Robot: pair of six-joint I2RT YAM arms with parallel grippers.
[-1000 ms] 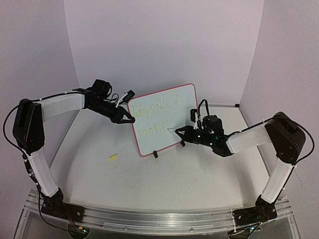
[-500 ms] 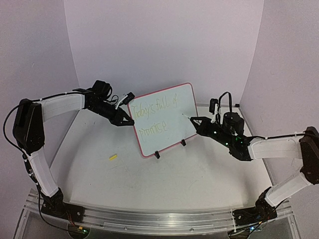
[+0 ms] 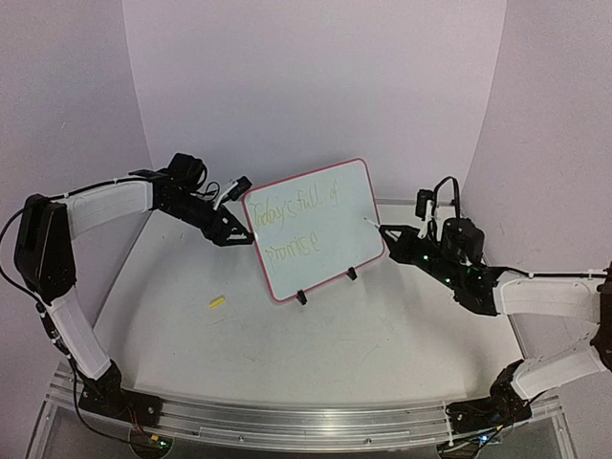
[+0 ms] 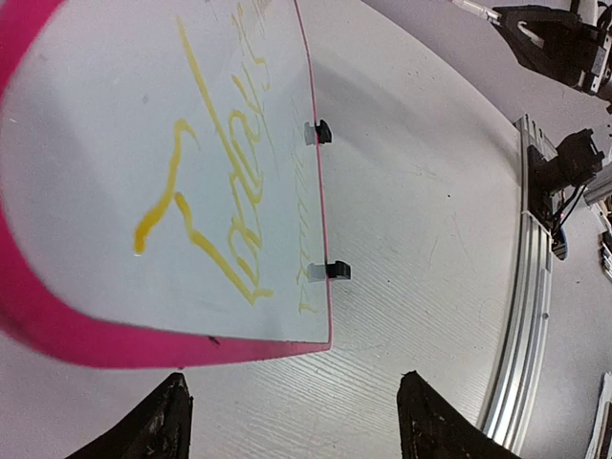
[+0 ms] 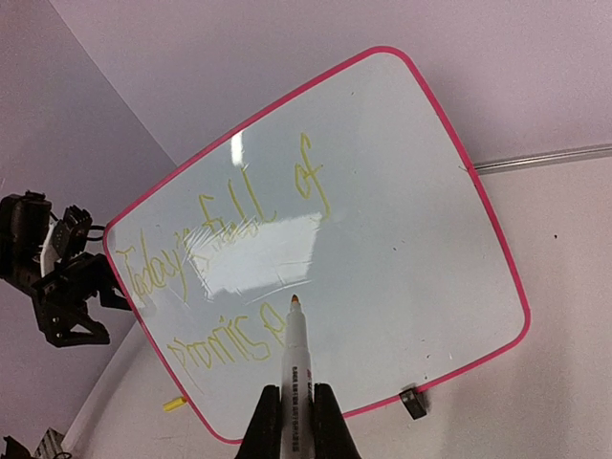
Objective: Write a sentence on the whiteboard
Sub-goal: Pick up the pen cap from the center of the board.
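The whiteboard, white with a red frame, stands tilted on two black clip feet at mid table. The sentence runs across it in faint yellow cursive on two lines. My left gripper hangs open just off the board's left edge, and in the left wrist view its fingertips stand wide apart below the red frame, holding nothing. My right gripper is shut on a white marker. The marker's tip points at the whiteboard from its right side, a little away from the surface.
A small yellow marker cap lies on the table left of the board; it also shows by the board's lower corner as the cap in the right wrist view. The aluminium rail runs along the near edge. Purple walls close in on three sides.
My left gripper opened and let go of the board's left edge, drawing slightly back. My right arm pulled right with the marker, away from the second line of writing.
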